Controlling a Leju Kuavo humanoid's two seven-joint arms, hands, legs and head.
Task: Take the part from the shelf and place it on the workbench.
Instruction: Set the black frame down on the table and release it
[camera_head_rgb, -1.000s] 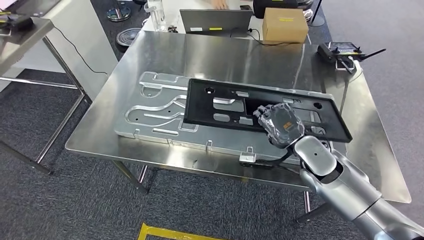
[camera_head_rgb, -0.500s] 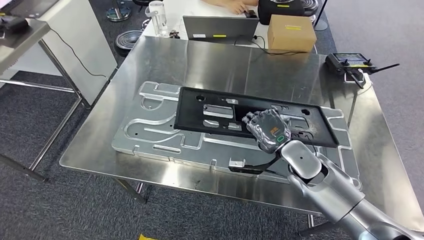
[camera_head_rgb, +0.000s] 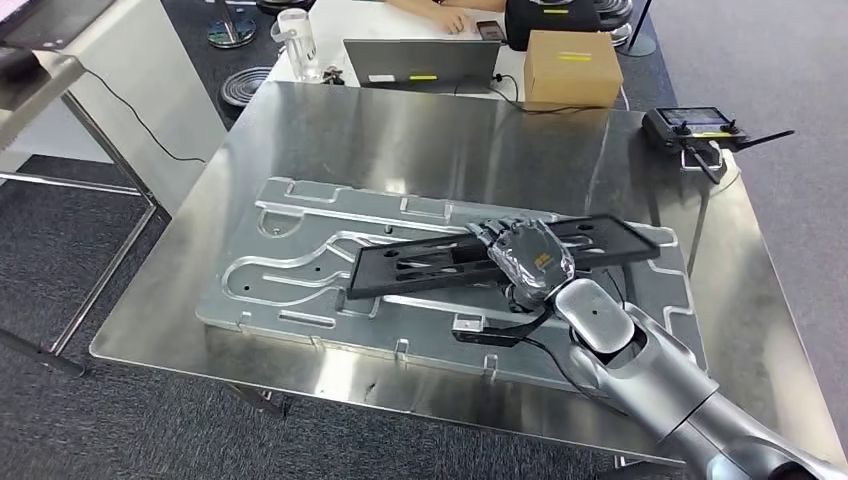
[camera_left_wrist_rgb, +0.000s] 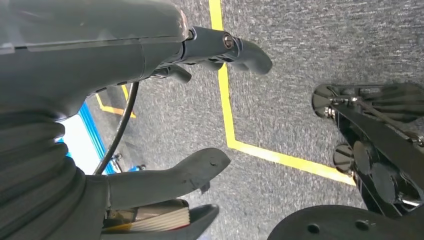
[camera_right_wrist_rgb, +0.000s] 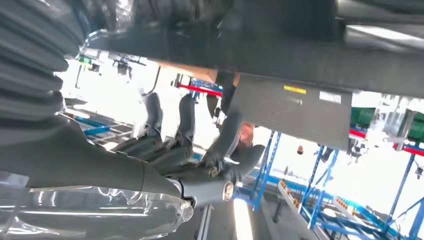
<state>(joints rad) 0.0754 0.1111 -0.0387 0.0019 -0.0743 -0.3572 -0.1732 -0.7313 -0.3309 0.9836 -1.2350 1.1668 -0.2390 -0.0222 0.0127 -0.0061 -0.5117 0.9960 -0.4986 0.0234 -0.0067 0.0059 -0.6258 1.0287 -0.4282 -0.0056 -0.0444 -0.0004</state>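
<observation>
The part is a long, flat black panel (camera_head_rgb: 420, 262) with several cut-outs. It hangs tilted, almost edge-on, just above the silver fixture plate (camera_head_rgb: 290, 250) on the steel workbench (camera_head_rgb: 400, 130). My right hand (camera_head_rgb: 525, 255) grips it near its middle, fingers wrapped over the near edge. In the right wrist view the panel (camera_right_wrist_rgb: 280, 50) spans the frame above the curled dark fingers (camera_right_wrist_rgb: 187, 125). My left hand (camera_left_wrist_rgb: 100, 60) hangs over grey carpet with a yellow line; its thumb and fingers are apart and it holds nothing.
At the workbench's far edge stand a laptop (camera_head_rgb: 420, 62) and a cardboard box (camera_head_rgb: 572, 68), with a black remote controller (camera_head_rgb: 690, 125) at the far right corner. A clear cup (camera_head_rgb: 297, 35) and a person's hand (camera_head_rgb: 440, 12) are beyond. A side table (camera_head_rgb: 40, 80) stands left.
The view has shifted a little. My right hand has tipped the black panel from nearly flat to almost edge-on and brought it lower over the fixture plate.
</observation>
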